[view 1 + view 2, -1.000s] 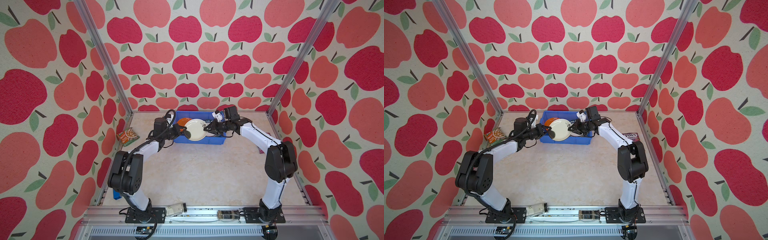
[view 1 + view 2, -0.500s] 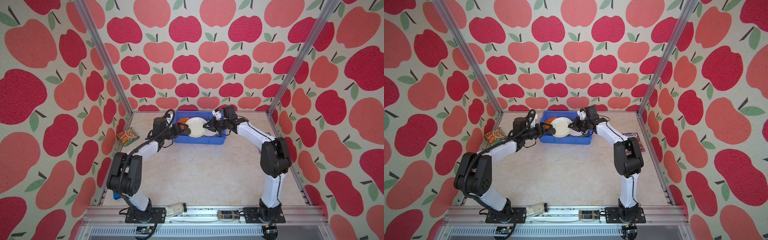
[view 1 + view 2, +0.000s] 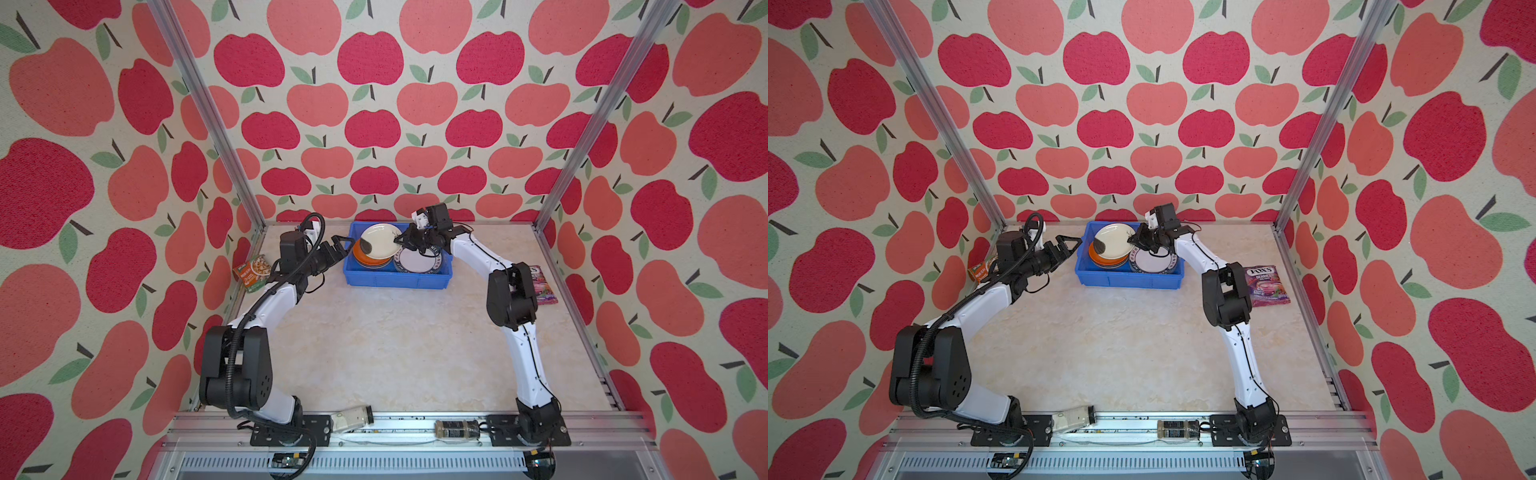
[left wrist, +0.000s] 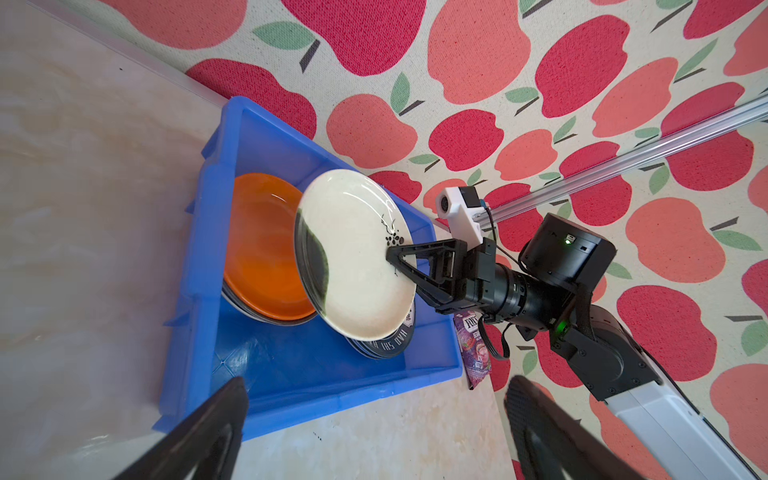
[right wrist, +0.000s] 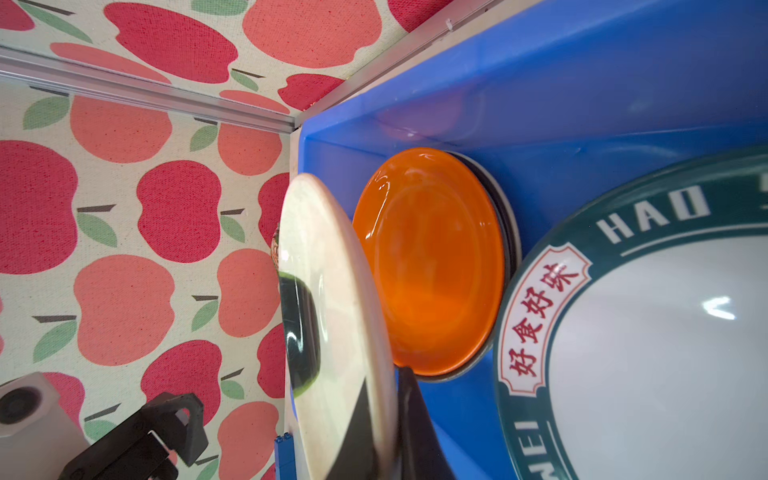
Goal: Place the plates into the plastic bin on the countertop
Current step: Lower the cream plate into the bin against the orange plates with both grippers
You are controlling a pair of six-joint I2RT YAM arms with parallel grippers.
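Left fingers (image 4: 203, 432): spread, empty, left of bin (image 3: 395, 279).
Right fingers (image 5: 415, 432): clamped on tilted cream plate (image 3: 382, 243) rim.
Below orange plate (image 4: 266, 249): dark rims only, count unclear.

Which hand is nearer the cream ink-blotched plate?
Right. The right hand grips the plate by its rim; the left hand is open, apart from it, beside the blue bin.

You're in a staged robot test booth, not a real kitchen. Tells: apple-print walls (image 3: 374, 124) between bare aluminium frame posts (image 3: 212, 120), a marble-look countertop (image 3: 395, 340) as the cell floor, left arm (image 3: 266, 307) and right arm (image 3: 528, 357) mounted on a slotted aluminium rail (image 3: 602, 428) along the front edge.
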